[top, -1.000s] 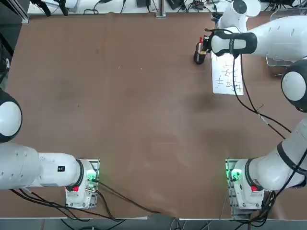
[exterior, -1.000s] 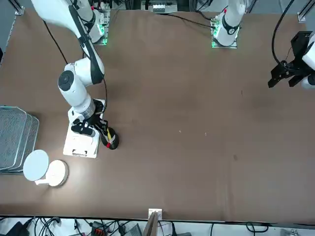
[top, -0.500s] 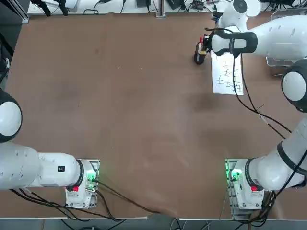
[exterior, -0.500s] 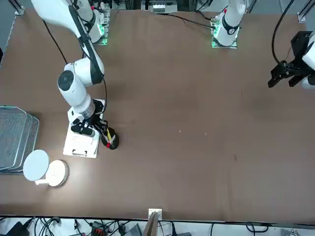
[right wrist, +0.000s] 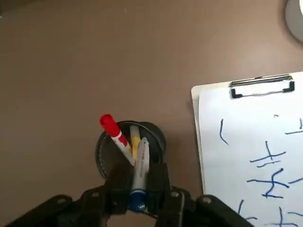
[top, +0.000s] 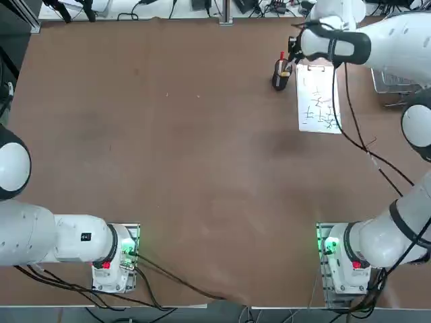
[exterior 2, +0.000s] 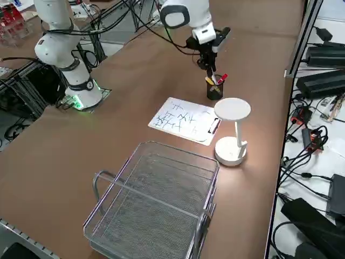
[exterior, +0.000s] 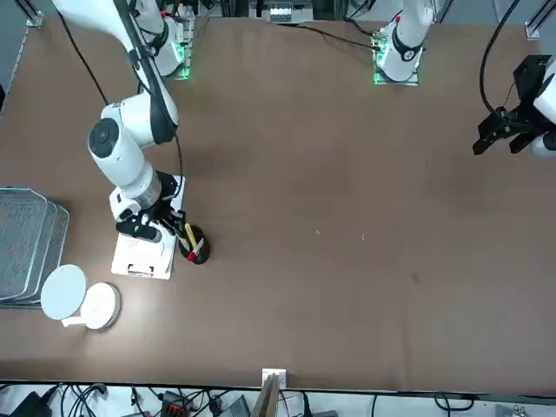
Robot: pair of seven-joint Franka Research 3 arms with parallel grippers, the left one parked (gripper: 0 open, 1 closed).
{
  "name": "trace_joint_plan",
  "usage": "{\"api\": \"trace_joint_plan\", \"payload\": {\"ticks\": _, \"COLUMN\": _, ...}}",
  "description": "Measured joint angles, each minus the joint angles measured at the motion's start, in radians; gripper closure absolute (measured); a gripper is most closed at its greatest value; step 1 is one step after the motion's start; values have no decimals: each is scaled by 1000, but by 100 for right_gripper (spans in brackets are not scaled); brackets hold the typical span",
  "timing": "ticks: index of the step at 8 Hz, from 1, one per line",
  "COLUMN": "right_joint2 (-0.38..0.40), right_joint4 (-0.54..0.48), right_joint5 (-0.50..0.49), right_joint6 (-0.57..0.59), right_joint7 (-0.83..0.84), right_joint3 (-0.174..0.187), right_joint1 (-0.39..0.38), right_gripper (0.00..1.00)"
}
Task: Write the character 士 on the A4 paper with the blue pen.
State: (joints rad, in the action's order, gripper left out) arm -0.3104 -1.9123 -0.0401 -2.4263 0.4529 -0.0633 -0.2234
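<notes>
The blue pen stands in the black pen cup beside a red-topped pen and a yellow one, its upper end pinched between my fingers. My right gripper is shut on it, directly above the cup at the table's far right, hanging over the cup in the side view too. The A4 paper lies on a clipboard just beside the cup, with several dark strokes on it; its clip faces the table's far edge.
A white round-headed desk lamp stands next to the clipboard. A wire basket sits at the right edge of the table. Cables run along the far edge. The parked left arm stays at the opposite side.
My right wrist has shifted toward the table's far edge and off the sheet, uncovering the clipboard's top. The gripper stays shut by the cup.
</notes>
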Motion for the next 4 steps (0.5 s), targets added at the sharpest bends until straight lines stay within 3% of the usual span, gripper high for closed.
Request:
{"api": "trace_joint_plan", "payload": {"ticks": 3, "right_joint2": 30, "right_joint4": 71, "right_joint5": -7, "right_joint6": 135, "right_joint7": 1, "right_joint3": 11, "right_joint1": 2, "right_gripper": 79}}
{"api": "trace_joint_plan", "payload": {"ticks": 4, "right_joint2": 41, "right_joint4": 103, "right_joint5": -34, "right_joint6": 213, "right_joint7": 0, "right_joint3": 35, "right_joint1": 7, "right_gripper": 79}}
